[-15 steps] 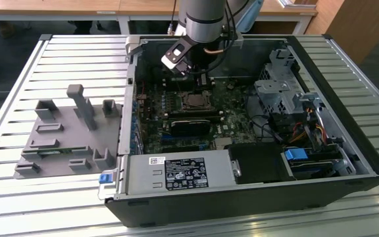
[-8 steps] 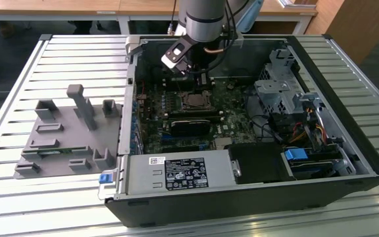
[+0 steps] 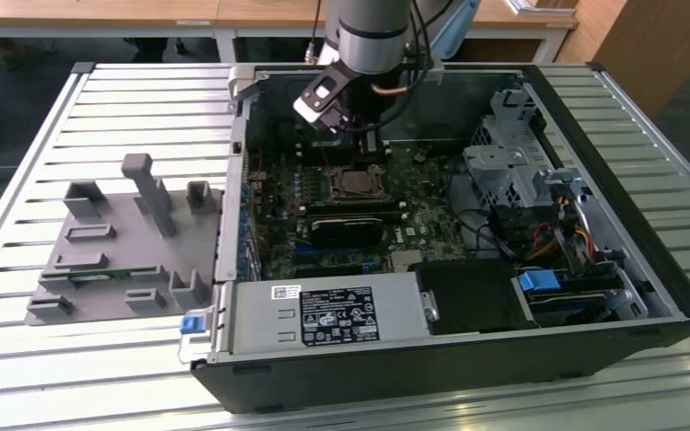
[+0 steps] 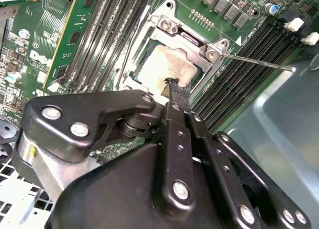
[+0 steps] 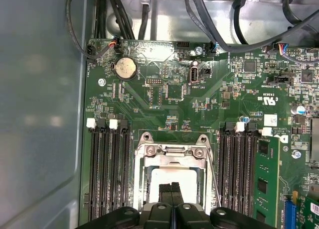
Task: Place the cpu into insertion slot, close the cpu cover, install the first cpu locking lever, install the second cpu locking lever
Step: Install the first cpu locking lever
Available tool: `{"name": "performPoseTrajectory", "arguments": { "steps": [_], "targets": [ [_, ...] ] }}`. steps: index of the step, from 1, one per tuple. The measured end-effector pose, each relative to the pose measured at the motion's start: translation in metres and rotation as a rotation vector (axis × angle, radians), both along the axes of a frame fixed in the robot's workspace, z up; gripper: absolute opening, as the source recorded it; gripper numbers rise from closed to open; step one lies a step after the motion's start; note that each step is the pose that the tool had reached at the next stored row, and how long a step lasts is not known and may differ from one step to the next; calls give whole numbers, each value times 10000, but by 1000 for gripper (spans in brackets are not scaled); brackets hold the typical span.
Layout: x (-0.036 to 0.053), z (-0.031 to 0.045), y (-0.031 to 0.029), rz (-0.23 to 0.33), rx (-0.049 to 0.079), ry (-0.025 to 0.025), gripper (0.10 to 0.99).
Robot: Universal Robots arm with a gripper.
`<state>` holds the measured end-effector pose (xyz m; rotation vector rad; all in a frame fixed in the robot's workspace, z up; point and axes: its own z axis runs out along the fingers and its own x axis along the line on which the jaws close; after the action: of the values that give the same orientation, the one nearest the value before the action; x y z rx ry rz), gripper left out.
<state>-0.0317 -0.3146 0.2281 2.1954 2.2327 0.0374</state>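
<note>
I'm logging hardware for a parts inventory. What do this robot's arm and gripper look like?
The arm is a silver-grey cylinder with a dark band. Black cables run beside it, and a white-and-black box is mounted at the wrist. The gripper is matte black, built of bar linkages joined by silver round-headed screws, and it tapers to narrow black fingers.

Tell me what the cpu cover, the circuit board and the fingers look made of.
The cpu cover: bare silvery metal, by its bright sheen. The circuit board: green coated laminate, probably fibreglass, with fine traces. The fingers: matte black, metal or hard plastic; I cannot tell which.
</note>
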Motion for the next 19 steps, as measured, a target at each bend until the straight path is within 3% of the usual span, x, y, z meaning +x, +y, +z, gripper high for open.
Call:
{"name": "performPoseTrajectory", "arguments": {
  "steps": [7,19],
  "targets": [
    [0,65,0,0,-3,0,106],
    [0,252,0,-1,-3,0,106]
  ]
}}
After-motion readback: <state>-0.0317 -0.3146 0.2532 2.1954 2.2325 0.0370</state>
